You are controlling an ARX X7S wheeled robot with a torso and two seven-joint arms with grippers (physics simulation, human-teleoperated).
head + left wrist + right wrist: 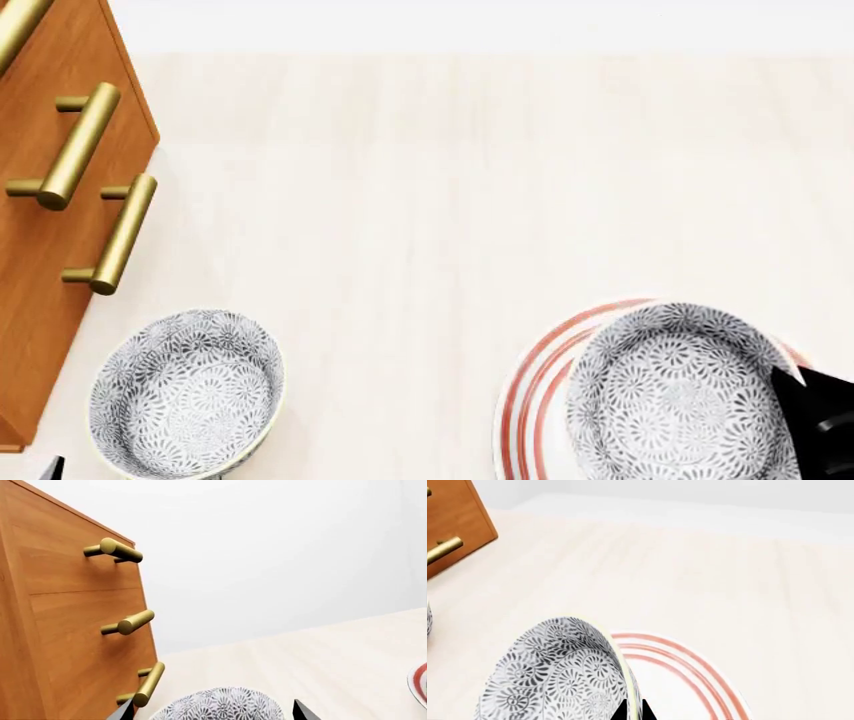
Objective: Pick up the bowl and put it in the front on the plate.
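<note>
Our right gripper (634,711) pinches the bowl (681,395) rim over the plate (534,400); we lower it level, centred, before releasing.

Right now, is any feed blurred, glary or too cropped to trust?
Head view: sharp, even light, faint shadows; the plate and right gripper are cut by the frame edge. Right wrist view: the bowl fills the foreground, clear. Left wrist view: mostly wooden cabinet and blank wall, with only the top of another bowl showing.
</note>
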